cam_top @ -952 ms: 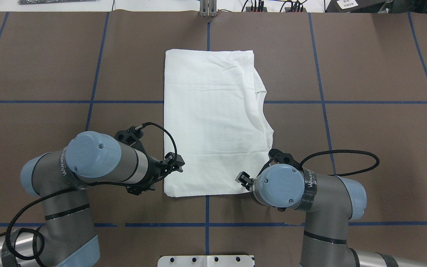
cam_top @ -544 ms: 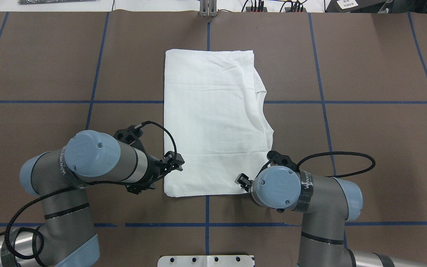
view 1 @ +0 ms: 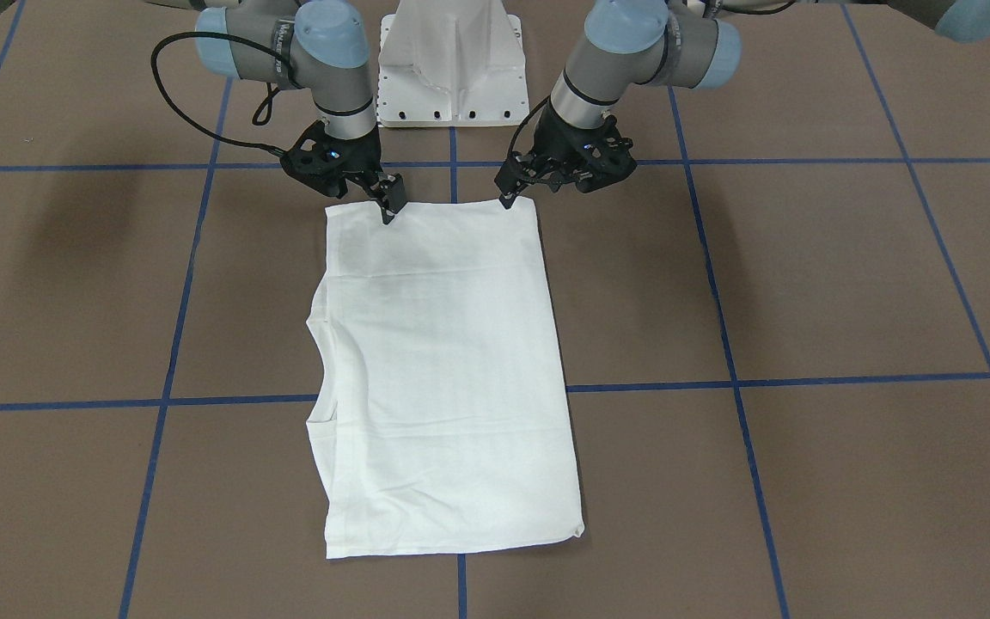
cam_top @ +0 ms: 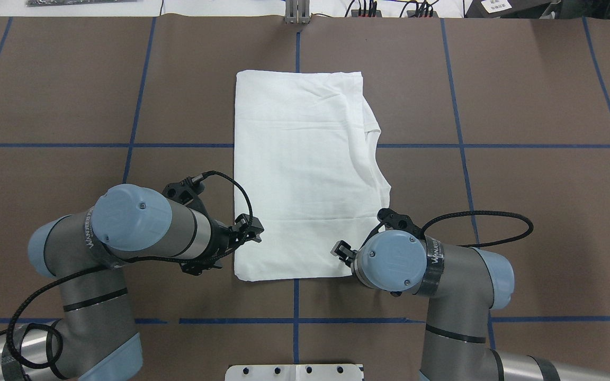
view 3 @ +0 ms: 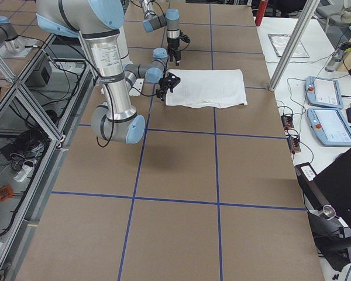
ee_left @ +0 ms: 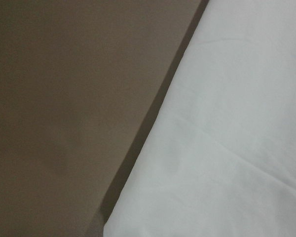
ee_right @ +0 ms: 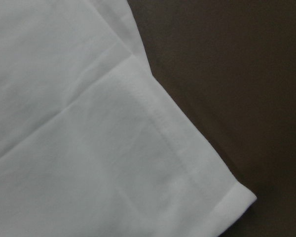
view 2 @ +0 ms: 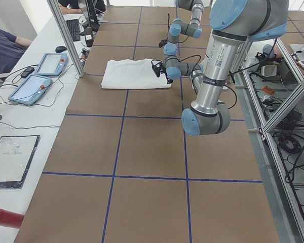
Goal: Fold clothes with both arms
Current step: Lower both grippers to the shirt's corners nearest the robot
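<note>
The shirt [cam_top: 305, 174] lies plain white side up in the middle of the tabletop [cam_top: 522, 95], folded into a long strip running from 12 to 6 o'clock. Looser layers jut out along its 3 o'clock side. It looks thin, light and limp, so I judge it will sag and slide unless lifted evenly, and a pinch should take every layer. The best holds look like the two near corners, at 7 and 5 o'clock of the cloth, where the hem is stitched and firmer.

The left arm [cam_top: 141, 227] reaches in from 8 o'clock, wrist angled down. Its left tool [cam_top: 252, 233] sits at the cloth's left edge, just above the 7 o'clock corner. The right arm [cam_top: 432, 264] comes in from 4 o'clock, wrist pointing almost straight down. Its right tool [cam_top: 341, 250] is at the 5 o'clock corner, tips at the hem. I cannot tell how wide either tool stands, but neither pinches cloth.
</note>
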Robot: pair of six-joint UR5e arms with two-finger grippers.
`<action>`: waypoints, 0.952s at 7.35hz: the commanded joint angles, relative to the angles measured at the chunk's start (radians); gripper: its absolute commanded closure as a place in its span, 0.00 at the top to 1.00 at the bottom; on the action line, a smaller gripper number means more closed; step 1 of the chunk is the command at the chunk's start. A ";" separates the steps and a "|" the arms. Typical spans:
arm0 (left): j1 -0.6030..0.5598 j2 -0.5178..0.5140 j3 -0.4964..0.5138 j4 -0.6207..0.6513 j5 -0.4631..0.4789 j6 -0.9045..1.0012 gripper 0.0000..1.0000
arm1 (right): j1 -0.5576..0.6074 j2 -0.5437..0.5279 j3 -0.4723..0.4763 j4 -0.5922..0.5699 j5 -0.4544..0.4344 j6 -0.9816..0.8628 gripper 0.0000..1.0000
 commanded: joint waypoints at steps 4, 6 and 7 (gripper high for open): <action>-0.001 -0.005 0.001 0.000 0.000 -0.002 0.99 | 0.005 0.002 -0.020 0.001 0.000 0.001 0.99; -0.001 -0.004 0.001 0.000 0.000 0.000 0.99 | 0.005 0.004 -0.023 0.003 0.000 0.000 0.85; -0.001 -0.004 0.001 0.000 0.000 0.000 0.99 | 0.005 0.005 -0.023 0.003 0.000 0.000 0.64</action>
